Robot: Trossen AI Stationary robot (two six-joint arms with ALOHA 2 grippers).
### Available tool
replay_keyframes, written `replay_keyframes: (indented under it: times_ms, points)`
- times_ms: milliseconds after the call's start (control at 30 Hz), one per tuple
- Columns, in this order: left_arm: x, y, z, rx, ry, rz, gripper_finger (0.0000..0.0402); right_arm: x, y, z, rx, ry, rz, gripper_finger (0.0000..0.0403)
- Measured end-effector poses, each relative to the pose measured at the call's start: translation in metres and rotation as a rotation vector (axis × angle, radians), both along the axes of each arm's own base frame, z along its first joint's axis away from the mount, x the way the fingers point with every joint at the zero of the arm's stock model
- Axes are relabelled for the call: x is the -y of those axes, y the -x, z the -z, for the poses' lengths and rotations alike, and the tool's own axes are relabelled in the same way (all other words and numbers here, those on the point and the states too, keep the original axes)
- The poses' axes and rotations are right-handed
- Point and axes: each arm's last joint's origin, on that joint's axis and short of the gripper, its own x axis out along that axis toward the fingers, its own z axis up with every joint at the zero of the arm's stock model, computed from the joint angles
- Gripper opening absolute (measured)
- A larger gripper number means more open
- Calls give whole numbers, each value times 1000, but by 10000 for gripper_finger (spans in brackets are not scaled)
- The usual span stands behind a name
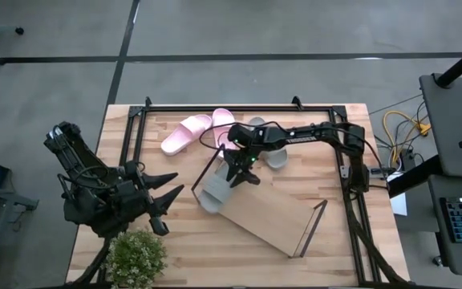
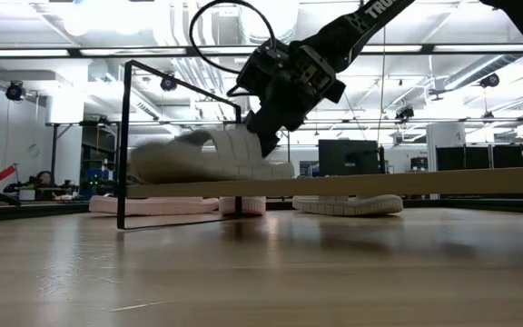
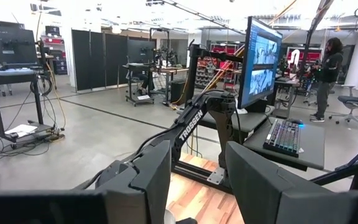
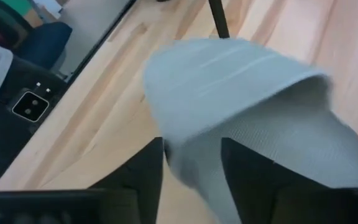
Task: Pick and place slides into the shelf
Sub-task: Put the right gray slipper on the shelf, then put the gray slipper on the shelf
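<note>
The shelf [image 1: 271, 213] lies slantwise in the middle of the table. A grey slide [image 1: 213, 191] rests sole-down on its left end, next to the wire frame [image 2: 130, 136]. My right gripper [image 4: 191, 146] is at the slide beside its strap, a finger on either side of the slide's side edge. A second grey slide [image 1: 277, 158] lies on the table, partly hidden under the right arm. Two pink slides [image 1: 187, 132] lie at the far side. My left gripper [image 3: 197, 152] waits open near the table's left edge, raised and level, holding nothing. My right gripper comes slanting down from the table's far right, its fingers [image 4: 148, 168] on either side of the grey slide's side edge [image 4: 188, 165] beside the strap. I cannot tell whether they touch it. The slide lies flat on the shelf's board [image 2: 425, 182].
A small potted plant [image 1: 135, 255] stands at the near left corner. A black rail frame [image 1: 239, 107] runs along the table's far edge and sides. The shelf's right part is bare board. A person [image 3: 328, 68] stands far off in the room.
</note>
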Motion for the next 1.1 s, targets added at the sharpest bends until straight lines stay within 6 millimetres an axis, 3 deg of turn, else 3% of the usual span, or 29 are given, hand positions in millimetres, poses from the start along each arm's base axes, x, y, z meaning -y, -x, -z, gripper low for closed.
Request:
replay_keyframes:
  times_ms: [167,367,467,667,900,1100]
  points:
    - [-1,1,-1,2,2,0,140,-1,5,-14,-4,23,35,189]
    - [-3,2,-2,7,6,2,140,-2,14,-43,-2,-8,103,200]
    - [-3,3,-3,6,5,2,140,-3,21,-65,2,-55,154,200]
    - [-9,5,-5,-28,-37,-34,140,-14,38,-127,138,-122,288,196]
    - [-16,7,-6,-103,-57,-171,140,-59,73,-209,508,92,811,177]
    - [-22,3,-9,-120,-157,-113,140,-104,98,-230,588,187,1035,165]
